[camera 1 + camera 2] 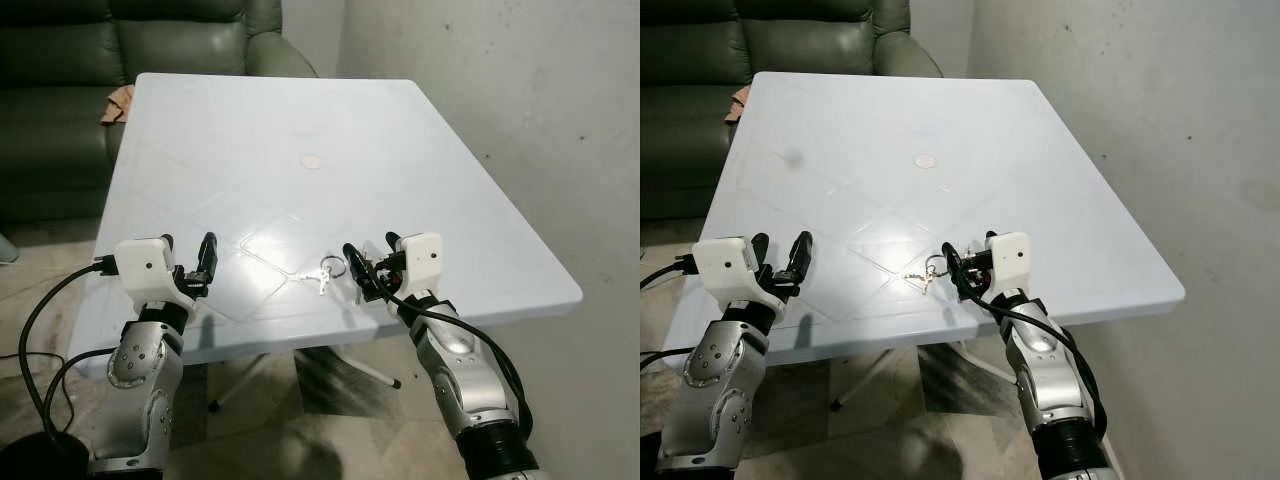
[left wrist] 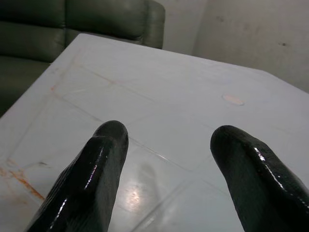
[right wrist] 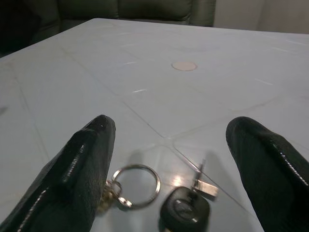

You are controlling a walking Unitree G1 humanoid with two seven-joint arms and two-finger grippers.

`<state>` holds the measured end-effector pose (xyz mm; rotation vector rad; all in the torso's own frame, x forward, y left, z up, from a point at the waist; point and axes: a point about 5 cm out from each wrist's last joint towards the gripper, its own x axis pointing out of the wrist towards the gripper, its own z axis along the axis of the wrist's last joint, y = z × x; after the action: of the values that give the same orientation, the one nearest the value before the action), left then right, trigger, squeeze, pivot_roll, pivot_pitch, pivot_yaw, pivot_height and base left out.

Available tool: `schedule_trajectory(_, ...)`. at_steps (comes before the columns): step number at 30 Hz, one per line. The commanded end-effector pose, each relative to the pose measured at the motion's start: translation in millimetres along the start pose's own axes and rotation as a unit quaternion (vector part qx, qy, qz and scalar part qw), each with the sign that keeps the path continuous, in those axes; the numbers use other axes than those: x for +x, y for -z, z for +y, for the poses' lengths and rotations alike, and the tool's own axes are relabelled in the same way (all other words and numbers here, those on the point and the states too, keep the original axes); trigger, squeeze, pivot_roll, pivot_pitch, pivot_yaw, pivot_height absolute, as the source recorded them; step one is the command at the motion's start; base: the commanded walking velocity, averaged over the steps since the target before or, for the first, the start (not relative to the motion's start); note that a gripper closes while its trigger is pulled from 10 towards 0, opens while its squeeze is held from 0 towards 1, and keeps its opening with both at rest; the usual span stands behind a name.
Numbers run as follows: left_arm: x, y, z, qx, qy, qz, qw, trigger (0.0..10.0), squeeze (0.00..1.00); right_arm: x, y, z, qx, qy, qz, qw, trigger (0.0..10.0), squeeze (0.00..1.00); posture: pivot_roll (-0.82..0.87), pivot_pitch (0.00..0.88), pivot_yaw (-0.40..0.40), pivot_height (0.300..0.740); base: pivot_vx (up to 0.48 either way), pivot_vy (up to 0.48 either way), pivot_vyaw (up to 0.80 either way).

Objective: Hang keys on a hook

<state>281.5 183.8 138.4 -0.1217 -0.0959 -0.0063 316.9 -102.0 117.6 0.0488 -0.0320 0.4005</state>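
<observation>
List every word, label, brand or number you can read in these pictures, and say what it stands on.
None can be read.
The black key fob on the keys shows a faint raised mark, too blurred to read.
The white table and both end effectors bear no legible print.

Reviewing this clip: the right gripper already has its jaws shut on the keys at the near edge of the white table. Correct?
Not shut. In the right wrist view the right gripper has its jaws open, with the keys lying on the white table between them, ungrasped. The rest holds.

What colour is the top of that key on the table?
Black, on the key by the silver ring; clearest in the right wrist view.
</observation>
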Motion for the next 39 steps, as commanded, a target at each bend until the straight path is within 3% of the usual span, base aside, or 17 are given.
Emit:
schedule_trajectory(1, 0.9, -4.2, -0.2, 0.002, 0.001, -0.006, 1.0, 10.0, 0.0, 0.2, -4.6, -0.7, -0.007, -0.004, -0.009, 1.0, 10.0, 0.0, -0.04, 0.092, -0.08, 0.74, 0.33, 0.0, 0.0)
schedule_trajectory(13, 1.6, -5.3, -0.4, 0.002, 0.001, -0.011, 1.0, 10.0, 0.0, 0.8, -4.9, -0.5, -0.007, -0.005, -0.009, 1.0, 10.0, 0.0, -0.04, 0.089, -0.081, 0.74, 0.337, 0.0, 0.0)
schedule_trajectory(22, -2.4, -7.1, -8.7, 0.02, 0.026, -0.032, 0.999, 10.0, 0.0, 1.2, -5.0, -1.9, -0.02, -0.011, -0.006, 1.0, 10.0, 0.0, -0.04, 0.091, -0.085, 0.74, 0.0, 0.0, 0.0)
schedule_trajectory(32, -18.3, 2.8, -39.1, 0.019, 0.098, -0.034, 0.994, 10.0, 0.0, 1.5, -7.1, -15.6, -0.064, -0.035, 0.011, 0.997, 10.0, 0.0, -0.04, 0.103, -0.105, 0.74, 0.0, 0.0, 0.0)
schedule_trajectory(39, -18.8, 5.1, -39.8, -0.006, 0.089, -0.03, 0.996, 10.0, 0.0, 3.5, -8.8, -16.6, -0.068, -0.039, 0.01, 0.997, 10.0, 0.0, -0.04, 0.106, -0.113, 0.74, 0.0, 0.0, 0.0)
